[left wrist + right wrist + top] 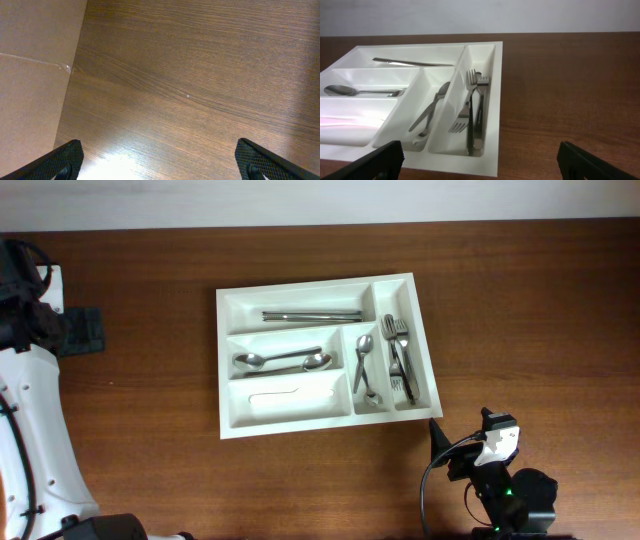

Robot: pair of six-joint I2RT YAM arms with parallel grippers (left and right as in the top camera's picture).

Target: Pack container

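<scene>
The white cutlery tray (222,360) lies in the middle of the wooden table. Its top long compartment holds knives (312,315), the middle one holds two spoons (285,361), and the bottom one holds a white utensil (275,393). The two narrow compartments hold small spoons (364,370) and forks (398,360). My right gripper (480,160) is open and empty, just in front of the tray's near right corner (492,125), with forks (472,110) ahead. It also shows in the overhead view (445,448). My left gripper (160,162) is open and empty over bare wood.
The left arm's white body (30,410) runs along the table's left side, with a black mount (80,330) behind it. A beige surface (35,75) borders the table in the left wrist view. The right arm's gripper and wrist are at the front right.
</scene>
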